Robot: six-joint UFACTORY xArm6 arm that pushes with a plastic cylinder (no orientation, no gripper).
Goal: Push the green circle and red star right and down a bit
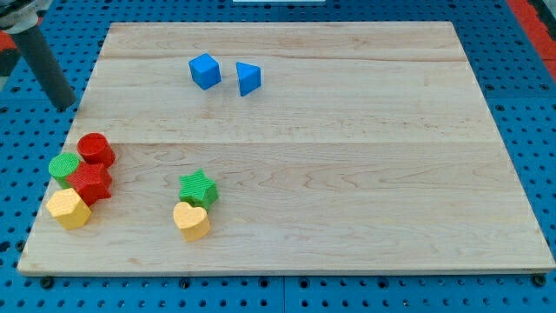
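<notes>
**Well clear: my tip stands up and to the left of the pair it must shove**

Right now my tip (66, 108) sits off the view's left edge of the wooden board (347, 174), over the blue pegboard (26, 156), touching no block. It is a bare rod with no jaws, so it holds nothing.

The green circle (63, 165) and red star (90, 183) lie near the board's left edge, below my tip and a little to its right. They touch each other, the star down and right of the circle. A red cylinder (95, 149) presses in just above them and a yellow block (69, 209) just below.

That bearing matters: the wanted push runs right and down, and I already stand on the up-left side. I judge the tip should come in behind the green circle, between it and the red cylinder's left flank, though the cylinder may get dragged along.

Well apart: a green star (198, 188) touching a yellow heart (191, 221), and two blue blocks (225, 75) near the top.
</notes>
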